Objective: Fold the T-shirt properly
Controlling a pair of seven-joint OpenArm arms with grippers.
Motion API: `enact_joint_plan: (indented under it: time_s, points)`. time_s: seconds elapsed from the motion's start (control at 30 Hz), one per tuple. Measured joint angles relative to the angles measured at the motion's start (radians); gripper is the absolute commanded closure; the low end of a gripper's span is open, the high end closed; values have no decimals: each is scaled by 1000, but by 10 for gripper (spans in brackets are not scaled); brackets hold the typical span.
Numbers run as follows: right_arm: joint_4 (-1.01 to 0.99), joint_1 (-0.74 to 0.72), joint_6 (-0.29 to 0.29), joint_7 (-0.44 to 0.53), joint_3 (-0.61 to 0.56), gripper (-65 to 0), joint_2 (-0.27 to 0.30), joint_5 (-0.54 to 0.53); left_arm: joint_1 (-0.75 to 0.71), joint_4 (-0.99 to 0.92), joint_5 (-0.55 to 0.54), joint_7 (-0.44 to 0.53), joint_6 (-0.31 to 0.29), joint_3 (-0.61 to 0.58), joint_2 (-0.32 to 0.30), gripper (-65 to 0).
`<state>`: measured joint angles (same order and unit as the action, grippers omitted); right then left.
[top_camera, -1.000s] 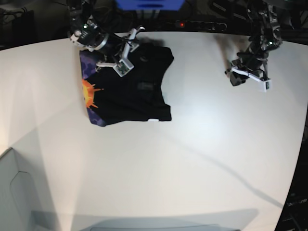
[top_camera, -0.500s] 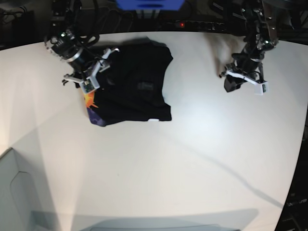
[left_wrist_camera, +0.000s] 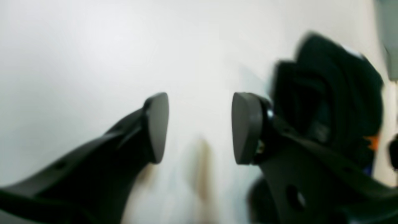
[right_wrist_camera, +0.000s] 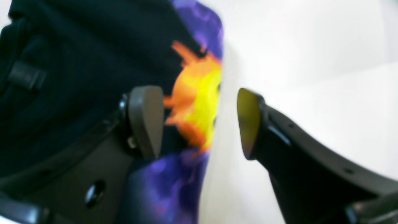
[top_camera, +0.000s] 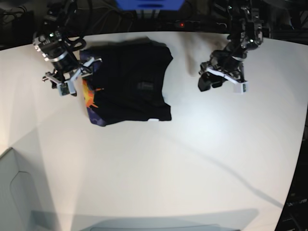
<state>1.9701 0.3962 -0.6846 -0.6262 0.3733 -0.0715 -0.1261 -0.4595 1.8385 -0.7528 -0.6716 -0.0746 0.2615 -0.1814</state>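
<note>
2 grippers, both w/ jaws wide, nothing held. T-shirt (top_camera: pixel 130 84) lies folded on white table (top_camera: pixel 192 159), far left of centre; orange-purple print (right_wrist_camera: pixel 196 93) shows at its left edge. Right gripper (top_camera: pixel 72 81) hovers at that edge; left gripper (top_camera: pixel 222 81) over bare table, far right.

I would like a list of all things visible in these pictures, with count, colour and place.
T-shirt: one, black, folded, on the table toward the far side.
Print: one, orange and purple, showing at the T-shirt's edge beside the right gripper.
Label: one, white, at the T-shirt's near edge.
Table: one, white, fills the view.
Right gripper: one, fingers open, at the T-shirt's printed edge, holding nothing.
Left gripper: one, fingers open, above bare table, apart from the T-shirt.
</note>
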Motion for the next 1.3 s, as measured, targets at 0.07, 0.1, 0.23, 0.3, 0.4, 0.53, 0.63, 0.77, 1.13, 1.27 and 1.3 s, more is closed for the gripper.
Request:
enact_joint_plan:
  time_s: [0.07,0.1,0.23,0.3,0.4,0.53,0.63,0.77,1.13,1.27,1.3]
  points:
    - [-3,18,0,-10,-16,-383,0,8,0,-2,1,3,0,-3,0,-319]
    - [-6,17,0,-11,-25,-383,0,10,0,-5,1,5,0,-3,-1,-319]
    - [-22,-6,0,21,-39,-383,0,-2,27,-8,6,8,3,-28,-1,-319]
    - [-42,-17,0,-2,-39,-382,0,0,34,-8,-3,10,3,-29,-1,-319]
    - [-81,-53,0,8,-33,-381,6,6,23,-8,4,8,3,-26,-2,-319]
    - [-150,-85,0,13,-34,-365,23,1,27,-9,4,7,3,-26,-1,-319]
    - [-183,-87,0,17,-33,-274,41,-3,24,-9,4,9,3,-21,-2,-319]
    - [-177,-87,0,16,-33,-73,39,-9,23,-9,4,9,3,-21,-3,-319]
    - [-65,-68,0,-6,-35,-47,64,5,24,-4,4,9,3,-24,-6,-319]
    - [-124,-82,0,-7,-27,-111,84,6,25,-4,5,10,3,-20,-8,-319]
    - [-143,-93,0,-6,-19,-137,82,11,24,-4,5,9,3,-21,-10,-319]
